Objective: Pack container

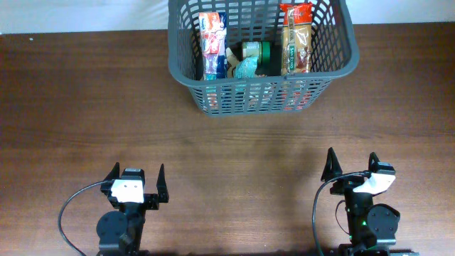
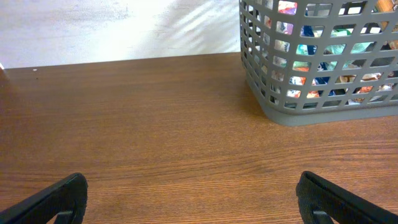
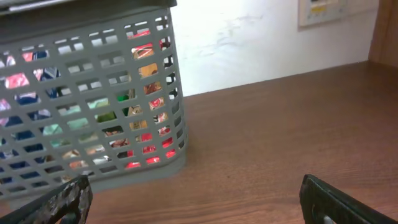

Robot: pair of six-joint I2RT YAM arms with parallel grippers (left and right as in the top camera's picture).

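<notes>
Container [image 1: 256,98] is set at the far edge of the counter [image 1: 71,107], slightly right of the middle. It is well apart from both sets of jaws and nothing is touched. It is seen ahead and to the right from the left wrist, ahead and to the left from the right wrist, so it lies roughly between the two arms' lines.

Container: dark grey plastic basket, rectangular with rounded corners, a thick rolled rim and slotted lattice walls. Already loaded: a blue/red/white packet [image 1: 212,46] stood on end at its left side, an orange-brown bar packet [image 1: 296,46] stood along its right side, and a green-lidded item with a teal wrapper [image 1: 252,60] between them. Their colours show through the slots in both wrist views.

Left jaws: black fingers [image 2: 56,199] spread wide, nothing between. Right jaws: fingers [image 3: 336,202] likewise spread wide and empty. Both are parked near the near edge of the counter.

Counter: dark brown wood grain, matte. White wall [image 2: 93,25] behind.
</notes>
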